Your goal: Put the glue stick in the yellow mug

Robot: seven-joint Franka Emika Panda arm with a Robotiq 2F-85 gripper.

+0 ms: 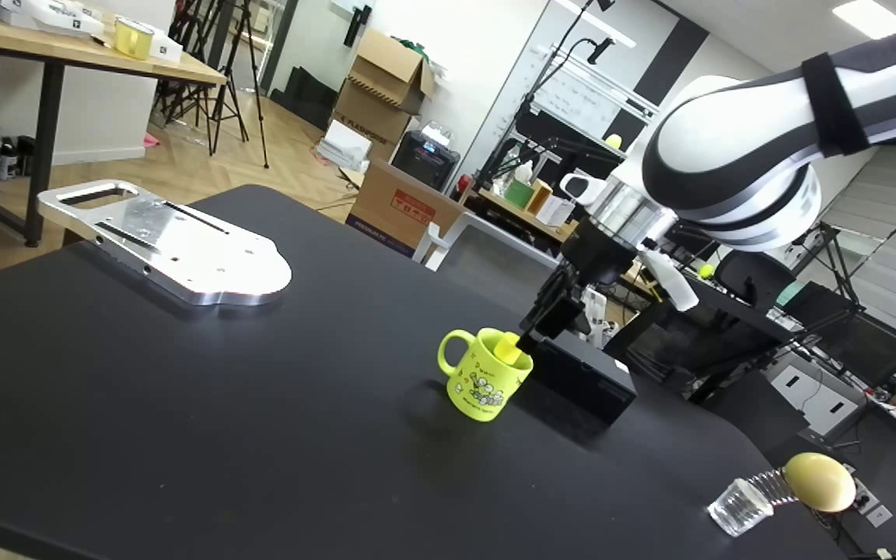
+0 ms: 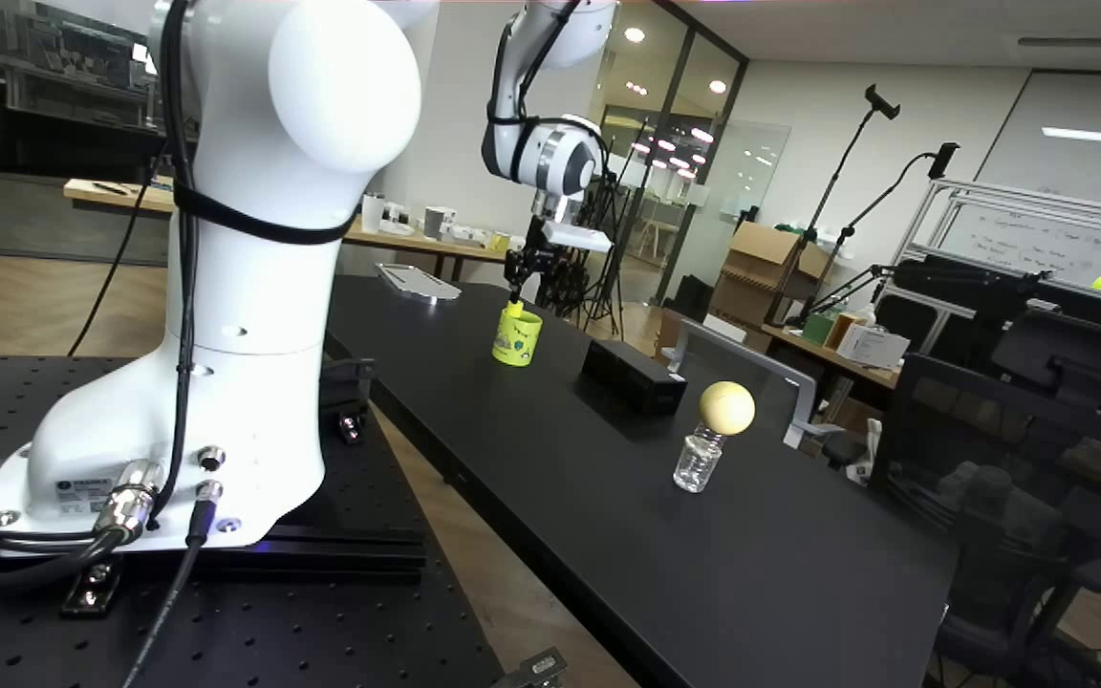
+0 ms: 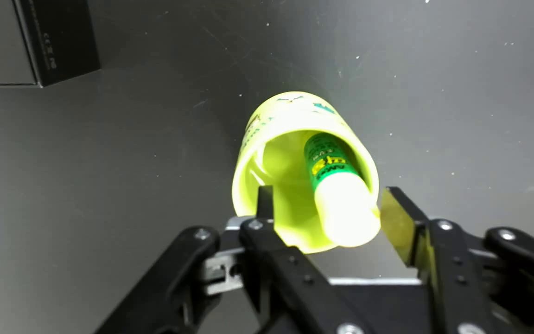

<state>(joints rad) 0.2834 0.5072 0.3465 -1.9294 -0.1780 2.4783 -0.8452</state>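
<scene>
The glue stick [image 3: 343,199], green with a pale yellowish cap, stands tilted inside the yellow mug [image 3: 290,113] in the wrist view, leaning on its rim. Its cap [image 1: 507,348] sticks up out of the mug [image 1: 479,389] in an exterior view. It also shows above the mug [image 2: 517,344] in an exterior view. The mug stands upright on the black table. My gripper [image 3: 327,208] is open, its fingers apart on either side of the cap, with a gap visible to the left finger. In both exterior views the fingertips are at the mug's mouth.
A black box [image 1: 584,381] stands close beside the mug. A metal plate [image 1: 176,241] lies toward a table end. A clear glass jar [image 2: 699,459] with a spring and a pale yellow ball [image 2: 727,408] stands farther along the table.
</scene>
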